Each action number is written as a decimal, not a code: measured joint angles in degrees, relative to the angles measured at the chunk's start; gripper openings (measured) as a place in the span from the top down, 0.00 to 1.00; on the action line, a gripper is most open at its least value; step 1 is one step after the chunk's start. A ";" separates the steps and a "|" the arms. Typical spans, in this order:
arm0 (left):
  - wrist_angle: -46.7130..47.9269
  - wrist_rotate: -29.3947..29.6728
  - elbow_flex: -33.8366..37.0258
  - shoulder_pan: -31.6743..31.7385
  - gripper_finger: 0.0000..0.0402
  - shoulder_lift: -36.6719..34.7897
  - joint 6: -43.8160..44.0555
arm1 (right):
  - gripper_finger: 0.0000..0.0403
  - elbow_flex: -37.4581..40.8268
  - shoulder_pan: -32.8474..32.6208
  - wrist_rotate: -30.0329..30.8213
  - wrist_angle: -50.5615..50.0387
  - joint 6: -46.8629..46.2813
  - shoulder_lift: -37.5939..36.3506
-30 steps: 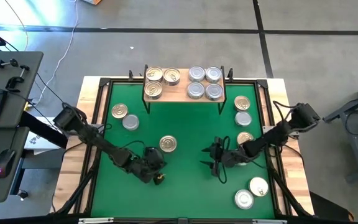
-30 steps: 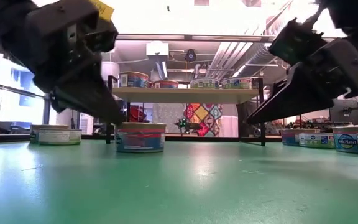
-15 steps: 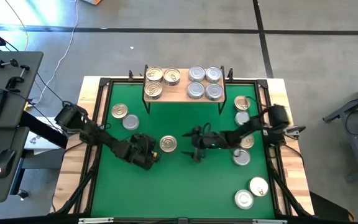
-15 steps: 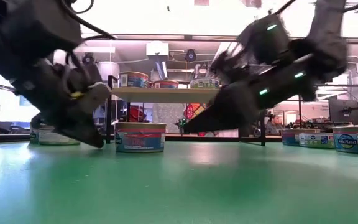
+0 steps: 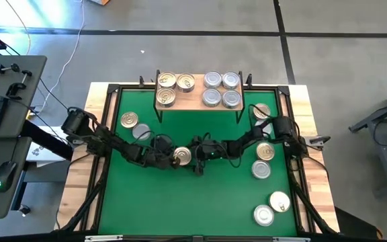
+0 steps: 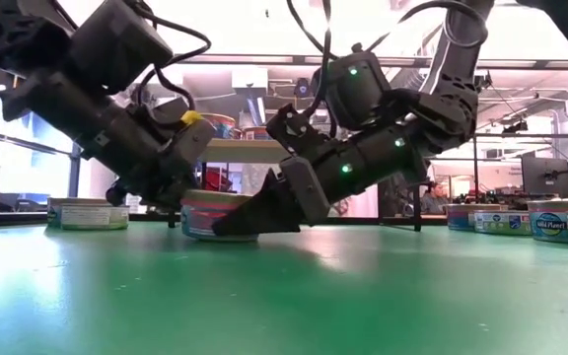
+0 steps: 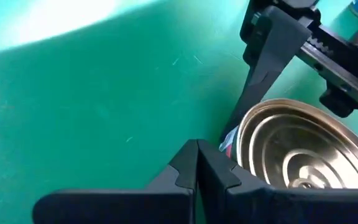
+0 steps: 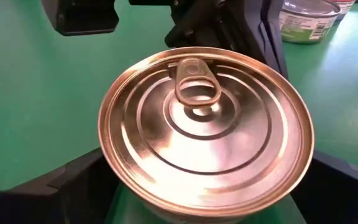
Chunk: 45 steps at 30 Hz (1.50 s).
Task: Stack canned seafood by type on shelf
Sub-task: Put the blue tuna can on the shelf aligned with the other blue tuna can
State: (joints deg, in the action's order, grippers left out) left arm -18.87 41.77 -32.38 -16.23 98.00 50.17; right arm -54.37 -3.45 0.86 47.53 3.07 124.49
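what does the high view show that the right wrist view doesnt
Only the high view shows the wooden shelf carrying seven tins, gold-lidded on its left half and silver-lidded on its right, and loose tins along both sides of the green table. Only the right wrist view shows the pull tab and the open right gripper straddling the tin. Both show the gold-lidded tin in the middle and the shut left gripper beside it.

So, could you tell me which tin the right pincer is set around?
The gold-lidded tin alone mid-table: the open right pincer straddles it, with the shut left pincer just beside. All other tins sit away.
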 joint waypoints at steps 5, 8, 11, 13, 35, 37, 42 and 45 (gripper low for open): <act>0.20 -0.85 -0.18 -0.60 1.00 -0.72 -0.78 | 0.04 0.93 -1.62 3.95 1.75 -1.29 0.02; 5.70 -2.74 -0.59 -2.34 1.00 -3.86 2.48 | 0.08 2.40 -3.15 5.83 2.41 -3.73 -0.38; 15.10 -5.20 -0.55 -4.65 1.00 -7.95 6.81 | 0.10 3.93 -4.13 7.67 0.69 -5.88 -2.23; 20.51 -5.53 -0.52 -6.70 1.00 -11.23 10.27 | 0.11 4.33 -5.16 10.75 -2.35 -5.47 -4.92; 30.03 -10.58 -27.94 13.35 1.00 -26.81 -37.59 | 0.12 -17.57 18.20 7.17 -45.16 6.06 -26.82; 32.31 -14.39 -28.53 19.07 1.00 -25.52 -38.80 | 0.12 -18.52 20.10 5.38 -45.22 5.99 -25.85; 32.75 -25.17 -28.82 30.73 1.00 -22.39 -40.29 | 0.10 -19.73 22.88 -1.02 -44.85 5.97 -23.11; 32.66 -30.14 -28.84 34.66 1.00 -20.48 -40.35 | 0.08 -20.26 23.48 -2.42 -44.89 5.97 -21.66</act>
State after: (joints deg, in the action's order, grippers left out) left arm 13.80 11.63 -61.22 18.44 77.51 9.82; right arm -74.63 20.03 -1.56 2.64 9.04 102.83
